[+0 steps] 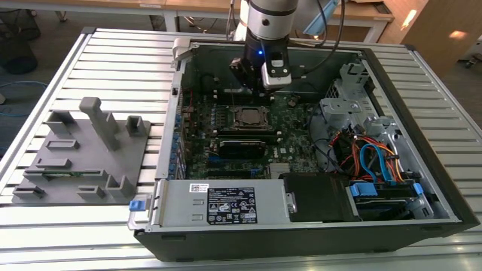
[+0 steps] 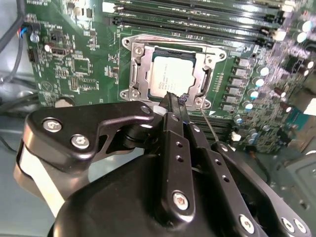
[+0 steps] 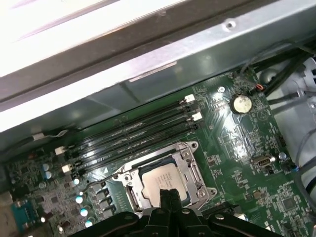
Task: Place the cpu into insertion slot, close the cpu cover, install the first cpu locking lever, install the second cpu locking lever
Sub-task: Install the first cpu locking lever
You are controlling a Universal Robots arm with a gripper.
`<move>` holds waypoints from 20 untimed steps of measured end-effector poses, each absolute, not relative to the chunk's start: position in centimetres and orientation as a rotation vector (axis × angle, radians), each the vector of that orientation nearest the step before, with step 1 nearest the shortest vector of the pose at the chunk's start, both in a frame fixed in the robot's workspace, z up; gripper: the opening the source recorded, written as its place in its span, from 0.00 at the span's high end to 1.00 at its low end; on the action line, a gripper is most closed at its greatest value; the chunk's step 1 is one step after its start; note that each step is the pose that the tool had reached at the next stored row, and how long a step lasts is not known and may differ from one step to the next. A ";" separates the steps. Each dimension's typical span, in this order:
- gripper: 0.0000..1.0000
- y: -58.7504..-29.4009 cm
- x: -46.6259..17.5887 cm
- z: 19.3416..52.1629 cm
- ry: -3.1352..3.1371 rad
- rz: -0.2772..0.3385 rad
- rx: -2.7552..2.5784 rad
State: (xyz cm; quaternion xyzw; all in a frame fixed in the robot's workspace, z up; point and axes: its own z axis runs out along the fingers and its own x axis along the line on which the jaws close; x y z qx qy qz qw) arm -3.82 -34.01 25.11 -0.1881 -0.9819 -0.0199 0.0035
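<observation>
My gripper (image 3: 167, 195), fingertips pressed together, hung over one edge of the cpu (image 3: 160, 178), which lay framed by the cpu cover (image 3: 194, 170), near the memory slots (image 3: 133, 131).

In the second wrist view the big black metal gripper (image 2: 174, 101) hides one edge of the thin silver metal cover frame (image 2: 141, 74). In the first wrist view the picture's edge cuts the gripper (image 3: 166, 196) off.
</observation>
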 end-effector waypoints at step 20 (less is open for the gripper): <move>0.90 -34.0 -5.0 25.1 -3.112 -0.062 -0.344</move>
